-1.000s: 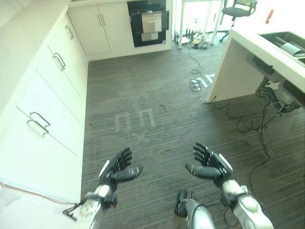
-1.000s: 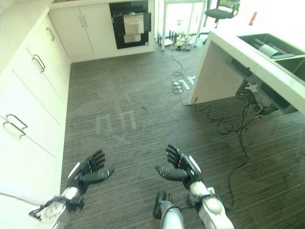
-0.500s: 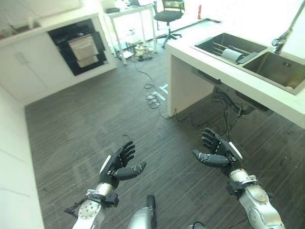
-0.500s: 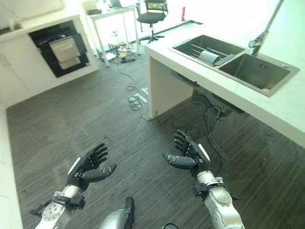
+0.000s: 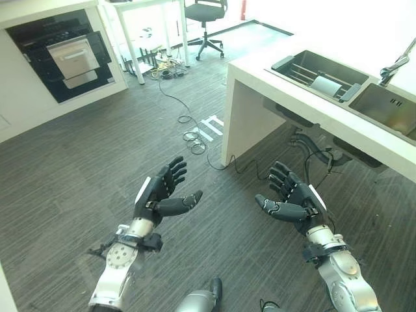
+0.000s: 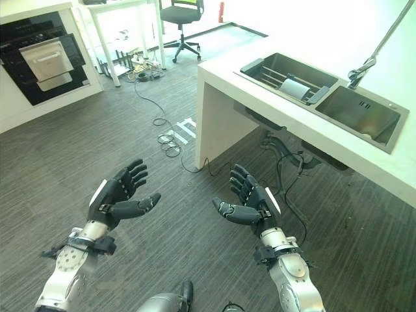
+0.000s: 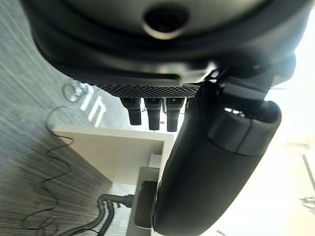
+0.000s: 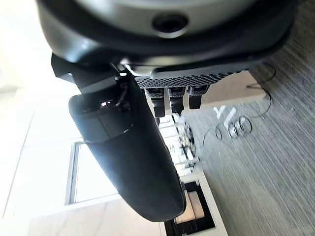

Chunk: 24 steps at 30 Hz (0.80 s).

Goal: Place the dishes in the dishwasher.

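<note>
My left hand (image 5: 158,195) and right hand (image 5: 296,202) hover over the dark wood-look floor, palms turned inward, fingers straight, both open and holding nothing. The left wrist view shows straight fingers (image 7: 153,112) and the thumb (image 7: 206,162) with nothing between them; the right wrist view shows the same thumb (image 8: 129,158). A black built-in dishwasher (image 5: 60,54) with a pale front panel stands at the far left back wall. A white dish-like item (image 5: 323,85) lies in a dark rack (image 5: 311,67) set into the white counter (image 5: 255,70) at the right.
A steel sink basin (image 5: 384,110) with a tap sits beside the rack. Cables (image 5: 195,139) coil on the floor by the counter's end and hang beneath it. An office chair (image 5: 201,13) and a white table stand at the back.
The camera has swung right: the left cabinets left the picture and the counter with rack and sink came in. Both hands stay open and raised before me.
</note>
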Tool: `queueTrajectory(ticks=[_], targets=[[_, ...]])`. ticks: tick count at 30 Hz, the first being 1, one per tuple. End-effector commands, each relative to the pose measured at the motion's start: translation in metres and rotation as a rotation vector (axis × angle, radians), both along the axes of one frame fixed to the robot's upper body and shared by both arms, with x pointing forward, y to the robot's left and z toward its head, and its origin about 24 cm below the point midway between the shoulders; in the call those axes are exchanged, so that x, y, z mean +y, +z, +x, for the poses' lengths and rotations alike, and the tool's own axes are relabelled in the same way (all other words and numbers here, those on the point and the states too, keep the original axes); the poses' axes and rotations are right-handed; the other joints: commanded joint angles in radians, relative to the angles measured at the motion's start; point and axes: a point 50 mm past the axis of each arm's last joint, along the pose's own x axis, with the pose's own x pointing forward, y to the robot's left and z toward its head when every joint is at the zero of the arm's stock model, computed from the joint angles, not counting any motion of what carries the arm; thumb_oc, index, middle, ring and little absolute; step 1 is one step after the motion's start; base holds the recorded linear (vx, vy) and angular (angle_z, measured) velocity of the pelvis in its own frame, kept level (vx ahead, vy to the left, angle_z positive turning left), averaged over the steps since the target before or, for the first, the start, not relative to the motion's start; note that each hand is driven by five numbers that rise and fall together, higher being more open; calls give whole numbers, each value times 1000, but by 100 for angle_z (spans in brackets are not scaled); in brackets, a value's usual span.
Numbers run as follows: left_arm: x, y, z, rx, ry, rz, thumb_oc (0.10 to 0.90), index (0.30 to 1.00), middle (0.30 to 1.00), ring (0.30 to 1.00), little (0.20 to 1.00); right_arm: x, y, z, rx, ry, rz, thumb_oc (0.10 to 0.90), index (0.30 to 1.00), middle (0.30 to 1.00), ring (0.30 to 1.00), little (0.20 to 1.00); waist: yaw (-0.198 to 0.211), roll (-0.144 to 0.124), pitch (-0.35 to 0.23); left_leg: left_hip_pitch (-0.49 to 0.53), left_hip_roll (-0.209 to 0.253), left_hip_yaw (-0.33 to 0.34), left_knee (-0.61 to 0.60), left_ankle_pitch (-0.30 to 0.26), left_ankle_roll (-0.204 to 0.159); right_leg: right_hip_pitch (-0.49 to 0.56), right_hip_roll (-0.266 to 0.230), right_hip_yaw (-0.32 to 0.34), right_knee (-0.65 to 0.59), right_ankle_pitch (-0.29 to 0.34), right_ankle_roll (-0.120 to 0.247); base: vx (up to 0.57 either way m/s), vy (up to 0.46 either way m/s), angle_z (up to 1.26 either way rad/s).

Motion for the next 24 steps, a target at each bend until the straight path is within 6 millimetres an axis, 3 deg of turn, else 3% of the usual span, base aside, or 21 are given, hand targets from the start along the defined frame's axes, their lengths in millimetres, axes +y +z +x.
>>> queueTrajectory(ticks=[1, 3, 5, 6, 9, 12, 14, 15, 16, 17, 21, 22, 24], targets=[[-8, 67, 5, -398, -16, -89, 800, 900, 900, 900, 900, -2, 36, 13, -218, -39, 7, 800, 900, 900, 900, 900, 14, 0, -39, -3, 39, -88, 104, -139, -101, -76, 75, -36, -313, 194, -9, 132, -133, -86], [-13, 74, 5, -443, -16, -31, 800, 900, 900, 900, 900, -1, 34, 14, -215, -23, 13, 800, 900, 900, 900, 900, 13, -40, -27, 26, 19, -39, 104, -179, -101, -205, -4, -62, -313, 250, 30, 179, -181, -64], [-12, 79, 3, -470, 19, 8, 800, 900, 900, 900, 900, 0, 36, 15, -222, 6, 19, 800, 900, 900, 900, 900, 19, -49, -18, 56, 22, -4, 104, -206, -99, -271, -56, -102, -313, 287, 53, 276, -252, -90], [-9, 81, 0, -476, 45, 29, 800, 900, 900, 900, 900, 2, 36, 15, -229, 31, 22, 800, 900, 900, 900, 900, 25, -46, -19, 88, 32, 16, 104, -242, -96, -284, -66, -121, -313, 266, 71, 419, -345, -99], [-10, 78, 1, -461, 76, -1, 800, 900, 900, 900, 900, 6, 40, 14, -249, 57, 18, 800, 900, 900, 900, 900, 8, -46, -38, 138, 28, 62, 104, -275, -74, -266, -50, -143, -313, 277, 54, 343, -273, -61], [-7, 74, 2, -445, 96, -68, 800, 900, 900, 900, 900, 10, 44, 15, -264, 104, -43, 800, 900, 900, 900, 900, -2, -40, -69, 202, 37, 97, 104, -297, -76, -238, -44, -165, -313, 249, 37, 288, -205, 5], [-6, 73, 1, -439, 109, -103, 800, 900, 900, 900, 900, 8, 44, 16, -266, 134, -65, 800, 900, 900, 900, 900, -4, -24, -87, 250, 68, 120, 104, -278, -98, -208, -28, -170, -313, 208, 31, 362, -193, -1], [-5, 71, -1, -435, 124, -128, 800, 900, 900, 900, 900, 4, 45, 16, -263, 143, -86, 800, 900, 900, 900, 900, -2, -37, -87, 285, 59, 149, 104, -165, -120, -195, -40, -176, -313, 198, -3, 437, -272, 5], [-5, 69, -3, -429, 139, -144, 800, 900, 900, 900, 900, -1, 46, 14, -257, 153, -101, 800, 900, 900, 900, 900, 8, -44, -77, 251, 57, 148, 203, -53, -167, -158, -35, -164, -313, 164, -33, 337, -293, -8], [-5, 68, -7, -434, 142, -161, 800, 900, 900, 900, 900, -4, 47, 12, -265, 163, -120, 800, 900, 900, 900, 900, 21, -53, -61, 139, 90, 153, 334, -25, -194, -120, -38, -161, -313, 139, -53, 289, -189, -20], [0, 70, -14, -467, 167, -141, 800, 900, 900, 900, 900, -3, 53, 13, -289, 184, -135, 800, 900, 900, 900, 900, 37, -56, -44, 129, 108, 188, 235, -49, -177, -90, -41, -148, -313, 119, -49, 143, 17, -17], [4, 77, -18, -520, 184, -99, 800, 900, 900, 900, 900, -3, 57, 14, -301, 200, -120, 800, 900, 900, 900, 900, 42, -55, -45, 154, 112, 208, 114, -43, -171, -81, -42, -141, -313, 112, -41, 202, 209, -28], [8, 96, -26, -643, 185, -29, 800, 900, 900, 900, 900, 0, 62, 14, -330, 225, -87, 800, 900, 900, 900, 900, 40, -13, -59, 56, 184, 165, 104, -120, -189, -76, -1, -130, -313, 97, -32, 172, 240, -24]])
